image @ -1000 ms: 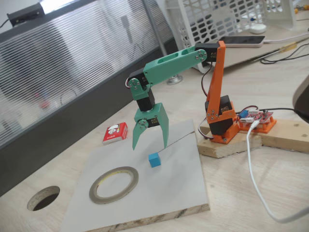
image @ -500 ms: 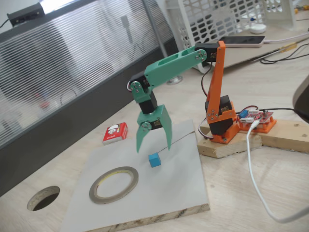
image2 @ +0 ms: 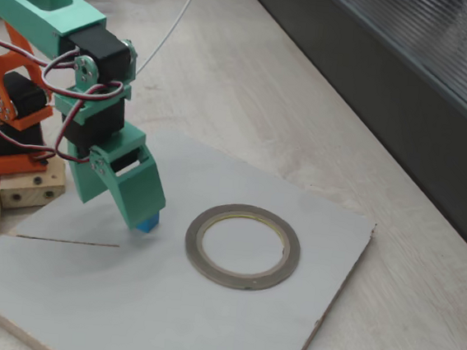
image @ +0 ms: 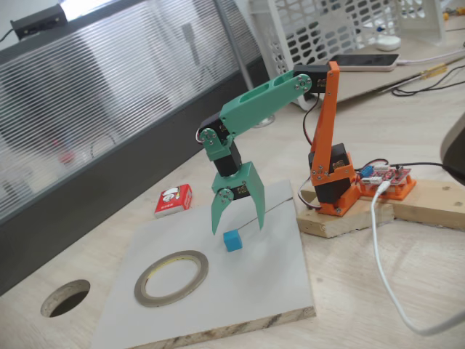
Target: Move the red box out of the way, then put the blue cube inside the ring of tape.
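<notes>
green two-finger gripper (image: 237, 222), fingers spread, poised above tiny bright-blue cube (image: 232, 241); best lowered centred before closing, flat grey-tan tape ring (image: 171, 277) at seven o'clock.

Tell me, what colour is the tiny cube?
Bright blue. The blue cube shows best in a fixed view, on the white board.

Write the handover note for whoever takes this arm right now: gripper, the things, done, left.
Gripper: open, empty, fingers pointing down above the blue cube, not closed on it.
Blue cube: on the white board, outside the ring of tape.
Ring of tape: flat on the board, opening empty.
Red box: on the table off the board's far edge, clear of cube and ring.
Done: box out of the way.
Left: grasp cube, place it inside the ring.
</notes>
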You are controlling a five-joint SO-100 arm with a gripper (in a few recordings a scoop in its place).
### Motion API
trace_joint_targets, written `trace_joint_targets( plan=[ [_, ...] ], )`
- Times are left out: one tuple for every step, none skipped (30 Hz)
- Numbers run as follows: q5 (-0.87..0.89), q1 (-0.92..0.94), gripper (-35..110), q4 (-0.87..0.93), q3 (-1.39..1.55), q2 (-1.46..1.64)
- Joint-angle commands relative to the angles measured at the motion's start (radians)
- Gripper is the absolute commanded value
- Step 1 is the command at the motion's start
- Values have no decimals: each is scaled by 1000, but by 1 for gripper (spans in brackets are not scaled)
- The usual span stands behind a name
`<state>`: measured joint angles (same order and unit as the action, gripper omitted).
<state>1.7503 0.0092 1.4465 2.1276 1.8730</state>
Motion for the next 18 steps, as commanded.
trace_joint_targets(
  plan=[
    [2,-5,67,9,-26,25],
    [2,-3,67,9,-41,23],
    [2,-3,67,9,-63,23],
    [3,-3,67,9,-87,9],
    [3,-3,67,11,-112,-21],
    [3,-3,67,17,-137,-64],
    [3,-3,67,23,-158,-114],
    [3,-3,67,25,-181,-158],
    [3,-3,67,25,-202,-183],
    [3,-3,67,25,-221,-206],
    [3,-3,67,26,-238,-218],
    [3,-3,67,26,-250,-224],
    [3,-3,67,26,-259,-233],
    [3,-3,67,26,-264,-236],
    [3,-3,67,26,-265,-236],
    [3,-3,66,26,-265,-236],
    [3,-3,64,26,-265,-236],
    [3,-3,62,26,-265,-236]
  ],
)
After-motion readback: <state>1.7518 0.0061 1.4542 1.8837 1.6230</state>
